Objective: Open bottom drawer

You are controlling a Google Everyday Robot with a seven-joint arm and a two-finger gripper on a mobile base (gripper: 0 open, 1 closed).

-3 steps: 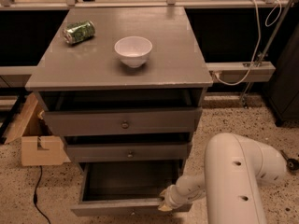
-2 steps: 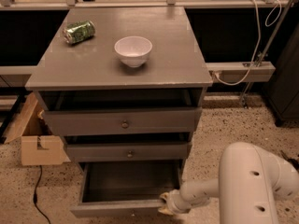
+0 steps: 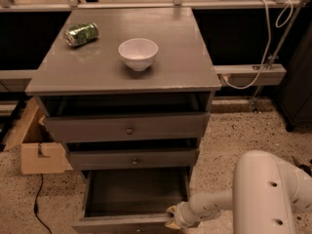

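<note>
The grey cabinet (image 3: 122, 72) has three drawers. The bottom drawer (image 3: 134, 194) is pulled well out and shows its dark grey inside; its front runs along the lower edge of the view and its knob is in view. My gripper (image 3: 171, 218) is at the right end of that drawer front, at the bottom of the view, on the end of my white arm (image 3: 263, 194). The two drawers above, the top drawer (image 3: 127, 127) and the middle drawer (image 3: 132, 158), stand slightly out, each with a small round knob.
On the cabinet top stand a white bowl (image 3: 138, 53) and a green can (image 3: 81, 34) lying on its side. A cardboard box (image 3: 41, 156) sits on the speckled floor to the left. A white cable (image 3: 263, 57) hangs at the right, by a dark counter.
My arm's big white link has swung right and lower in the view. The gripper stays at the right end of the drawer front, and the drawer stays open.
</note>
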